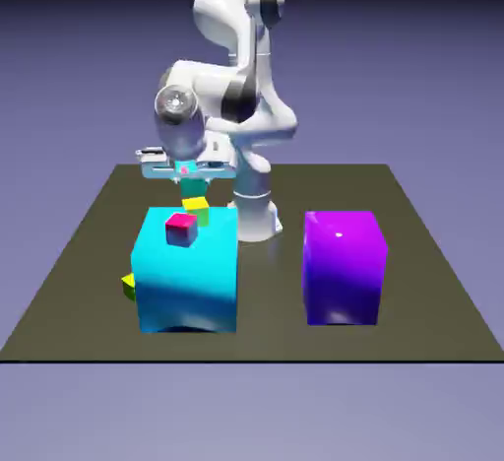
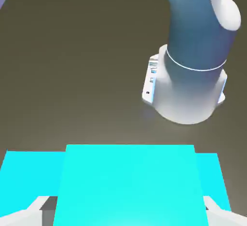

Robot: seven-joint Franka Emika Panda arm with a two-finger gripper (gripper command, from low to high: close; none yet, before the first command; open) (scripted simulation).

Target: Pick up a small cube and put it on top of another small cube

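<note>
My gripper (image 1: pixel 189 183) hangs above the back edge of the large cyan block (image 1: pixel 187 272) and is shut on the small cube (image 1: pixel 190 187), which is teal-green. In the hand view the small cube (image 2: pixel 129 186) fills the bottom between the two grey fingertips (image 2: pixel 41 206), with the cyan block (image 2: pixel 24 172) showing as a brighter band behind it. A small magenta-red cube (image 1: pixel 180 229) sits on top of the cyan block, in front of and below the held cube. A small yellow-green cube (image 1: pixel 198 207) shows at the block's back edge, just under the gripper.
A large purple block (image 1: pixel 343 267) stands at the exterior view's right. Another small yellow cube (image 1: pixel 128 285) lies on the dark table (image 1: pixel 79 252) at the cyan block's left side. The robot's base (image 2: pixel 188 80) rises behind the blocks.
</note>
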